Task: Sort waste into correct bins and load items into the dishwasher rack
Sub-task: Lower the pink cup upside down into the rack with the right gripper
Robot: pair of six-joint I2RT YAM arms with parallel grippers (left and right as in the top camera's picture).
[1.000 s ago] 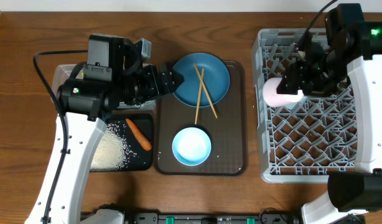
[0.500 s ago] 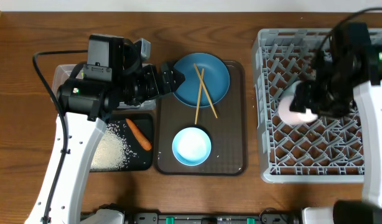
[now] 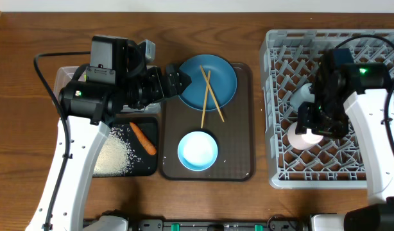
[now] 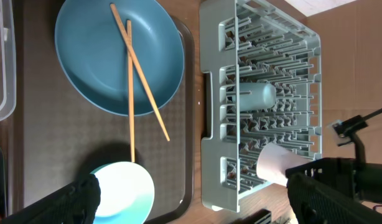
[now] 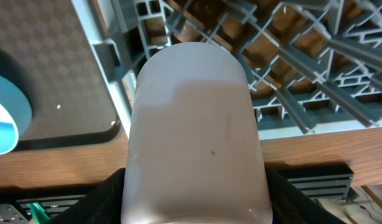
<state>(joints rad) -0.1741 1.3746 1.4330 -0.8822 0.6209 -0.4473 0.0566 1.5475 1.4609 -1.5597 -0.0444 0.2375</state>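
My right gripper (image 3: 312, 125) is shut on the pale-pink cup (image 3: 303, 136) and holds it over the left middle of the grey dishwasher rack (image 3: 325, 168). In the right wrist view the cup (image 5: 194, 124) fills the space between my fingers. A light-blue cup (image 4: 256, 96) lies in the rack. My left gripper (image 3: 178, 83) is open and empty beside the left edge of the blue plate (image 3: 224, 78). The chopsticks (image 3: 208, 96) lie across the plate. The white bowl (image 3: 197, 151) sits below it. The carrot (image 3: 143, 138) and rice (image 3: 113, 154) lie in the black tray (image 3: 147, 165). Wrapper and tissue are out of view.
The plate and bowl rest on a dark-brown serving tray (image 3: 239, 141) between the bins and the rack. The clear tub (image 3: 63, 80) is mostly hidden under my left arm; its edge shows in the left wrist view (image 4: 1, 62).
My right gripper has carried the pink cup from the rack's far left toward the near side, uncovering the light-blue cup. The left arm has not moved.
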